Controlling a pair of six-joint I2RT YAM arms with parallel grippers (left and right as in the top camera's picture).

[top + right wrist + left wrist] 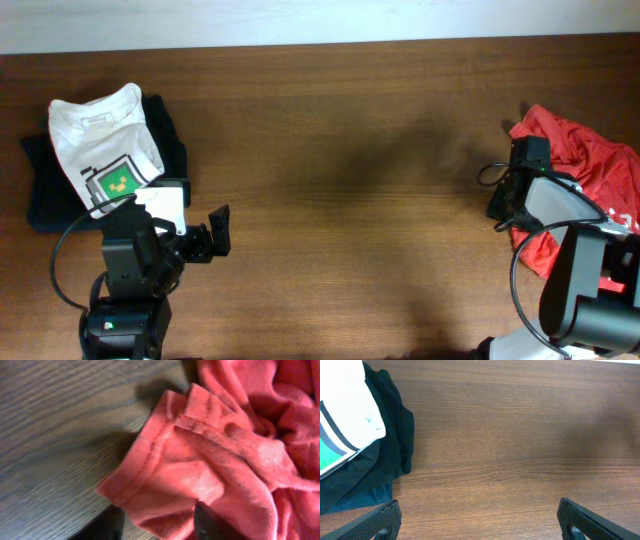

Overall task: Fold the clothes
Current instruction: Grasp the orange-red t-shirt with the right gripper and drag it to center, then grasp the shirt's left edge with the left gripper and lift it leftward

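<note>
The red-orange T-shirt point(592, 168) lies crumpled at the table's right edge. In the right wrist view it fills most of the picture point(235, 445), with a hemmed edge raised a little above the wood. My right gripper point(510, 205) is at the shirt's left edge. Its two dark fingers point(157, 521) are closing on a fold of that hem. My left gripper point(215, 236) is open and empty over bare wood at the front left, with both fingertips wide apart in the left wrist view point(479, 520).
A white T-shirt with a green pixel graphic point(105, 140) lies on a dark folded garment point(45, 195) at the back left, just beside my left arm. Both also show in the left wrist view, the white shirt point(345, 405) and the dark garment point(390, 445). The brown wooden table point(340, 150) spans the middle.
</note>
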